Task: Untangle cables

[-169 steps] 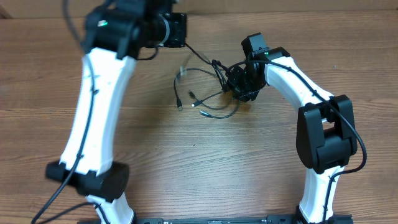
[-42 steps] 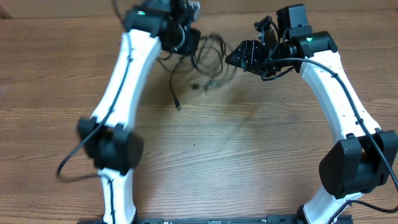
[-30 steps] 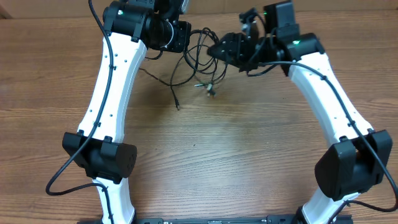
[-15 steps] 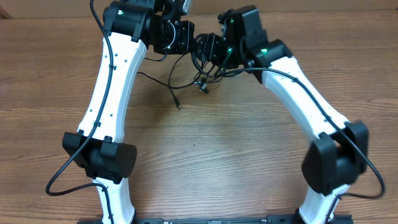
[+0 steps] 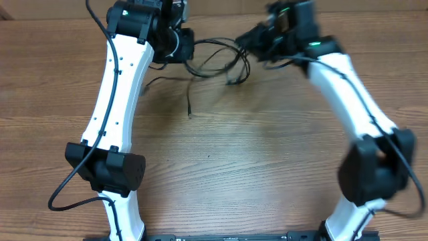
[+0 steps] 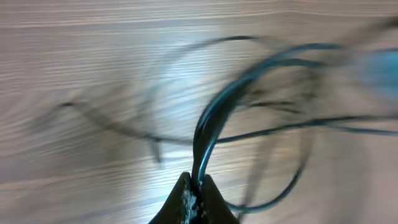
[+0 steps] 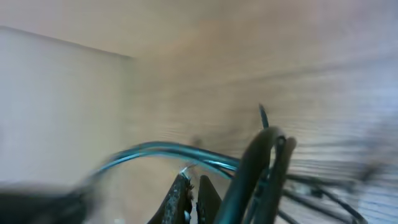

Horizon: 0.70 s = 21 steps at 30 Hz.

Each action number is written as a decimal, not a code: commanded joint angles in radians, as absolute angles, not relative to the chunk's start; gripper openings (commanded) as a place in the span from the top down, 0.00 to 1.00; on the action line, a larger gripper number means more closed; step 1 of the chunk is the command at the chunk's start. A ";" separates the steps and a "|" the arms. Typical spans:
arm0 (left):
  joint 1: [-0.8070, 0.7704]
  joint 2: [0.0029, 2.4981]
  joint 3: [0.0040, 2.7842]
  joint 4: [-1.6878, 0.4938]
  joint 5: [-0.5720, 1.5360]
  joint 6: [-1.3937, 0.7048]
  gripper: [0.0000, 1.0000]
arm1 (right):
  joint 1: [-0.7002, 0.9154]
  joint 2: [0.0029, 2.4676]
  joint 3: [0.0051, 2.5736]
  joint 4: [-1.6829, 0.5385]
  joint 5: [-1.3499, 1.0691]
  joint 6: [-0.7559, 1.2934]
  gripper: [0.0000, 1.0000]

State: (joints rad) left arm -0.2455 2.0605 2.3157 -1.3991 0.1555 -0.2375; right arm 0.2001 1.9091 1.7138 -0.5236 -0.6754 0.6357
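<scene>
The thin black cables [image 5: 215,61] hang stretched in loose loops between my two grippers at the far middle of the table. My left gripper [image 5: 187,45] is shut on one cable; in the left wrist view that cable [image 6: 210,121] rises straight out of the closed tips of the left gripper [image 6: 194,190]. My right gripper [image 5: 251,40] is shut at the loops' right end. In the blurred right wrist view the right gripper [image 7: 193,185] is closed, with cable strands [image 7: 163,150] crossing its tips. One loose cable end [image 5: 189,107] dangles down to the tabletop.
The wooden table [image 5: 234,167] spreads in front of both arms. Its far edge and a pale wall [image 7: 56,106] lie just behind the grippers. A thick dark cord [image 7: 258,171] crosses close to the right wrist camera.
The right gripper has closed and moved up and toward the far side, lifting the loops. The left gripper stays shut and has shifted slightly left.
</scene>
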 commanded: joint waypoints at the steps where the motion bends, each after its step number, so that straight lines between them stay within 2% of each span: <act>1: -0.234 2.055 2.319 -1.423 -0.118 -0.248 0.96 | 0.081 1.735 1.730 -0.500 -0.962 0.704 0.96; 8: -0.226 2.055 2.319 -1.435 -0.300 -0.247 0.96 | -0.185 1.687 1.729 -0.484 -1.169 0.820 0.96; 14: -0.164 2.055 2.319 -1.433 -0.270 -0.247 0.96 | -0.366 1.689 1.728 -0.669 -1.072 0.723 0.96; 16: -0.141 2.055 2.319 -1.427 -0.179 -0.210 0.96 | -0.393 1.689 1.728 -0.799 -0.948 0.657 0.96; 19: -0.138 2.055 2.319 -1.395 -0.004 -0.083 0.96 | -0.370 1.689 1.728 -0.899 -0.901 0.569 0.96; 21: -0.142 2.055 2.319 -1.354 0.211 0.056 0.96 | -0.331 1.689 1.728 -0.934 -0.898 0.530 0.91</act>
